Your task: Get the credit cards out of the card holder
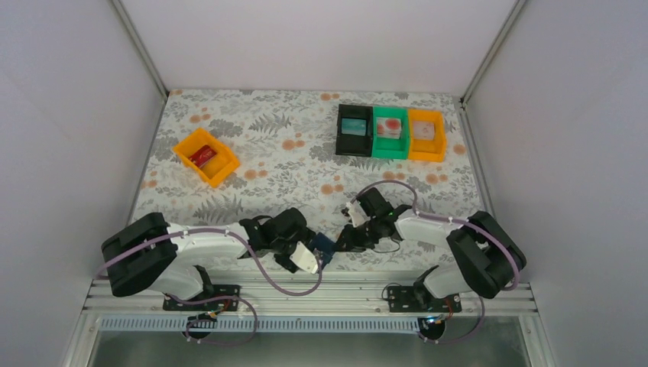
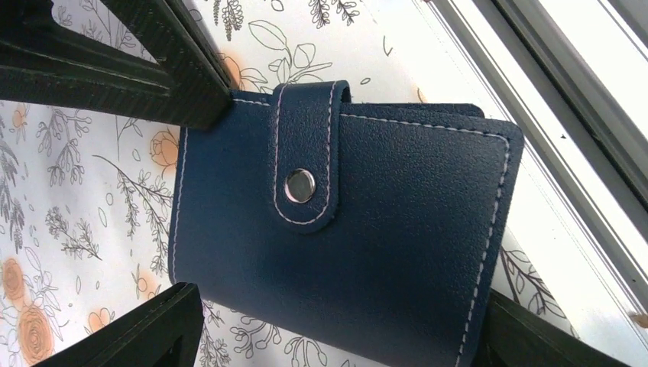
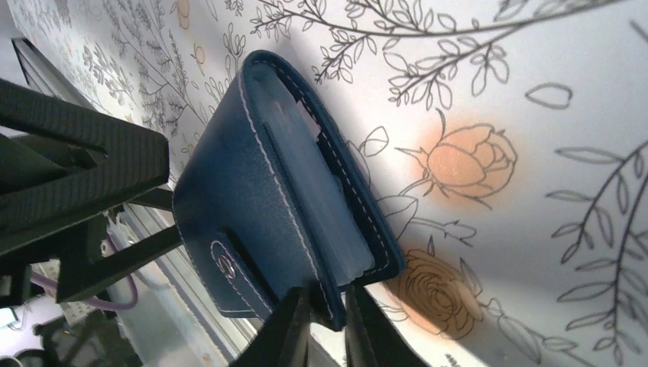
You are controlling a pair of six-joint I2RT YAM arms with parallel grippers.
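The navy card holder (image 1: 324, 244) lies at the table's near edge, between my two arms. In the left wrist view the card holder (image 2: 344, 206) is folded, its snap tab (image 2: 302, 187) fastened. My left gripper (image 2: 340, 302) is open and straddles it, one finger by each side edge. My right gripper (image 3: 328, 306) is shut on one cover edge of the card holder (image 3: 260, 199), at a corner. Pale inner sleeves (image 3: 321, 183) show between the covers. No credit cards show in the holder. My right fingers (image 2: 191, 92) show in the left wrist view.
An orange bin (image 1: 206, 157) with a red flat item stands at the left. At the back right stand a black bin (image 1: 354, 130), a green bin (image 1: 390, 131) and a second orange bin (image 1: 426, 134), each with something inside. The metal front rail (image 1: 306, 294) runs just in front of the holder.
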